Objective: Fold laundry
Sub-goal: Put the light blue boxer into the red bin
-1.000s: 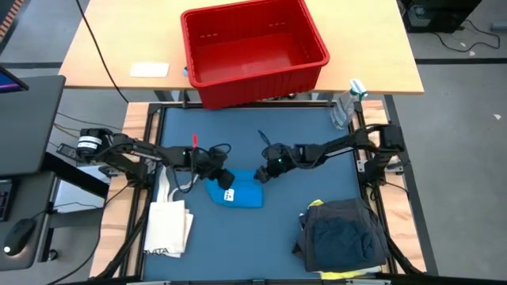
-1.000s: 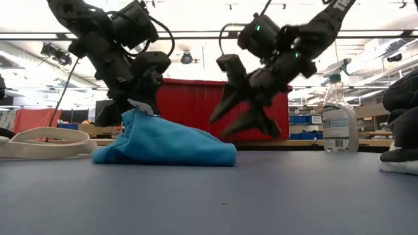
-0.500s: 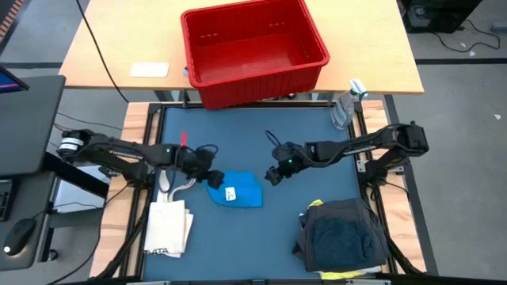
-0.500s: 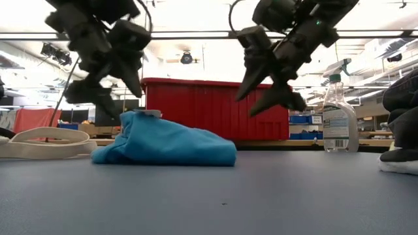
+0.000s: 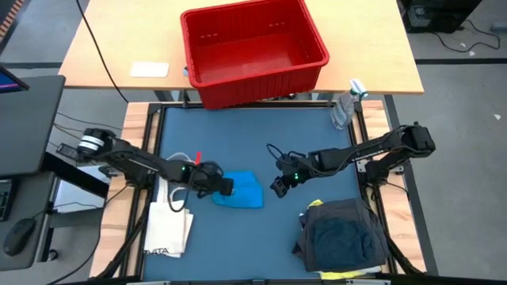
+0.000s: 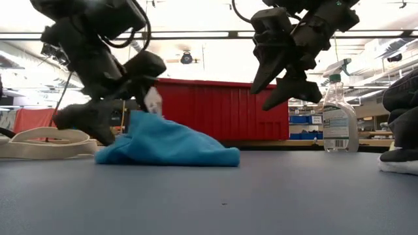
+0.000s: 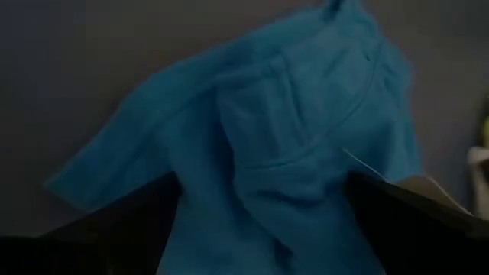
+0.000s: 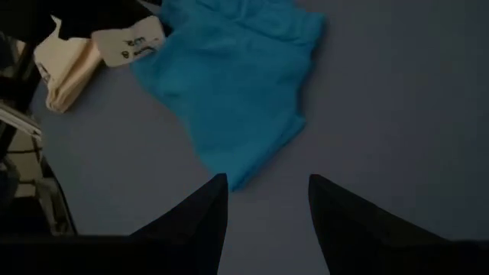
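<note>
A bright blue garment (image 5: pixel 245 191) lies bunched on the blue table, near the middle. Its white label (image 8: pixel 130 42) sticks up at its left end. My left gripper (image 5: pixel 224 187) is low at that left end, open, with the cloth (image 7: pixel 290 130) between its wide-apart fingers. My right gripper (image 5: pixel 277 187) is open and empty, raised above the table (image 6: pixel 281 81) just right of the garment. A dark grey garment (image 5: pixel 341 233) lies heaped at the near right, with a bit of yellow cloth (image 5: pixel 317 204) at its edge. My left gripper has its open fingers (image 7: pixel 114 229) on either side of the blue garment's left end (image 6: pixel 134 124), coming in low from the table's left. I cannot tell whether the fingers touch the cloth. The garment rests on the table.
A cream tote bag (image 5: pixel 170 226) lies at the near left, its handles (image 6: pixel 46 140) looped beside the left arm. A red bin (image 5: pixel 253 47) stands on the wooden table beyond the far edge. A spray bottle (image 5: pixel 344 107) stands at the far right corner.
Both grippers were at the blue garment's ends, then lifted off it. My left gripper swung out to the left and has come back down to the garment's left end. My right gripper has risen and drawn away toward the table's right and near edges, staying open.
</note>
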